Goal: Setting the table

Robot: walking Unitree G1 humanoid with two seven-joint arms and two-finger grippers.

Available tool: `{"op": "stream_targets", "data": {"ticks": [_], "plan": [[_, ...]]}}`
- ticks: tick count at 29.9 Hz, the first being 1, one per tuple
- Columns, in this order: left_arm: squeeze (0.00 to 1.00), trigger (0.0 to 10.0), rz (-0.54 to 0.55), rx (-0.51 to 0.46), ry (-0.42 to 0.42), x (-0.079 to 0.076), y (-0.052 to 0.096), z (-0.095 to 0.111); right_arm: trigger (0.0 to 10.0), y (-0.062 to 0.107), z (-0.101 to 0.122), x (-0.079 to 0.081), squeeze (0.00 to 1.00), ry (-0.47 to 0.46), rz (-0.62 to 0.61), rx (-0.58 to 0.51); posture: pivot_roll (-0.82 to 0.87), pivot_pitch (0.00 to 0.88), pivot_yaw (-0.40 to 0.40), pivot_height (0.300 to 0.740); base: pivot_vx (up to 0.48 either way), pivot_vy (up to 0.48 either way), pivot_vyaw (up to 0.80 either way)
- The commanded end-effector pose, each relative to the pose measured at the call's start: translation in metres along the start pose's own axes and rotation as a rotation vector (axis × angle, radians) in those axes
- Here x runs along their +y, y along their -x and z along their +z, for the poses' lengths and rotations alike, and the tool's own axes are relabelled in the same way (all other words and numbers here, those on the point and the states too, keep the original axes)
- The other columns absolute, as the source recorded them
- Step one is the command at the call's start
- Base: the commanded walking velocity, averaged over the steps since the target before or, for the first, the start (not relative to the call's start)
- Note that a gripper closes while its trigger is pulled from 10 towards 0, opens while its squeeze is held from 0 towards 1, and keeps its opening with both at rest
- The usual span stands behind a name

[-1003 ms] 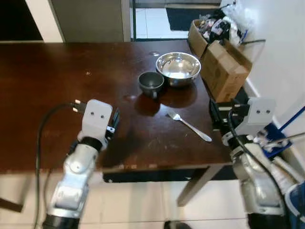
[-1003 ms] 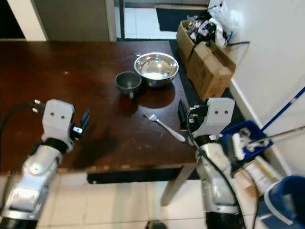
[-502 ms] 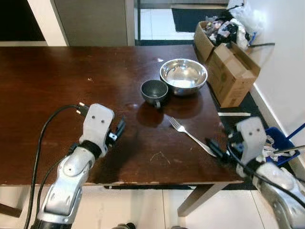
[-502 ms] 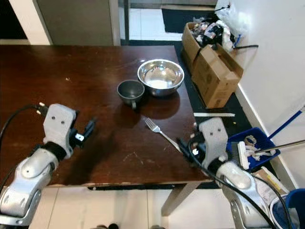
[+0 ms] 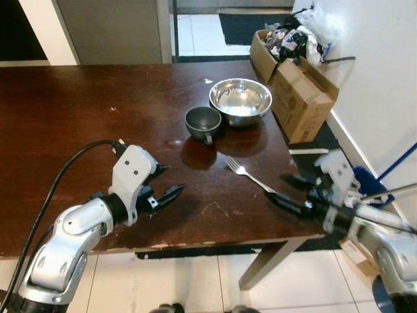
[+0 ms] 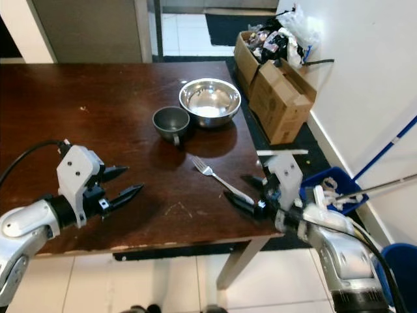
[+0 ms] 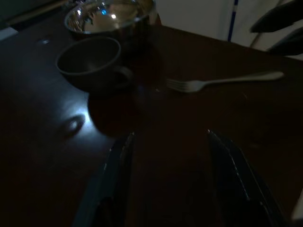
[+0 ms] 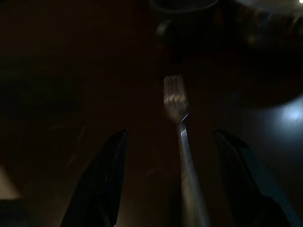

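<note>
The dark brown wooden worktop (image 5: pixel 78 111) carries everything. Toward its far right corner stands a shiny round steel bowl (image 5: pixel 240 100), and just beside it, on the robot's left of the bowl, a small dark grey cup with a handle (image 5: pixel 202 122).

Nearer the front right edge lies the slim silver metal fork (image 5: pixel 250 177), flat on the wood, tines toward the cup and handle running out to the right front corner.

The right tool (image 5: pixel 288 191) sits at that corner, fingers spread apart and empty, lined up along the fork's long axis with the handle end between them, as the right wrist view shows. It is clearly the nearer arm.

The left tool (image 5: pixel 164 186) hovers well apart, also spread and empty.
</note>
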State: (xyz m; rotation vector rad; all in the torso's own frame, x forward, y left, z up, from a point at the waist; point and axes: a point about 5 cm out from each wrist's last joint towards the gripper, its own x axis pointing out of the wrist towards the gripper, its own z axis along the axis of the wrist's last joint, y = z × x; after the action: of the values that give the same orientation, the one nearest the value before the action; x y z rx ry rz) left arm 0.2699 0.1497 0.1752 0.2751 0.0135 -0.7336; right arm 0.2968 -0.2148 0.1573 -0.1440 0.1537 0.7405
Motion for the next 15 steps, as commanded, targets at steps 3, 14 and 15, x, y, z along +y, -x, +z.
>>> {"op": "stream_targets", "data": {"ticks": [3, 14, 15], "plan": [[0.0, 10.0, -0.005, 0.072, -0.042, -0.001, -0.006, -0.005, 10.0, -0.016, -0.015, -0.002, 0.0, -0.032, 0.05, 0.043, -0.09, 0.076, 0.08, 0.74, 0.0, 0.0, 0.0], [0.0, 10.0, -0.059, 0.1, -0.048, -0.009, 0.001, -0.001, 10.0, -0.037, -0.024, -0.003, 0.0, -0.01, 0.084, 0.055, -0.02, 0.116, 0.104, 0.74, 0.0, 0.0, 0.0], [0.0, 10.0, -0.058, 0.101, -0.044, -0.008, 0.003, -0.001, 10.0, -0.038, -0.023, -0.004, 0.0, 0.005, 0.08, 0.055, -0.02, 0.124, 0.102, 0.74, 0.0, 0.0, 0.0]]}}
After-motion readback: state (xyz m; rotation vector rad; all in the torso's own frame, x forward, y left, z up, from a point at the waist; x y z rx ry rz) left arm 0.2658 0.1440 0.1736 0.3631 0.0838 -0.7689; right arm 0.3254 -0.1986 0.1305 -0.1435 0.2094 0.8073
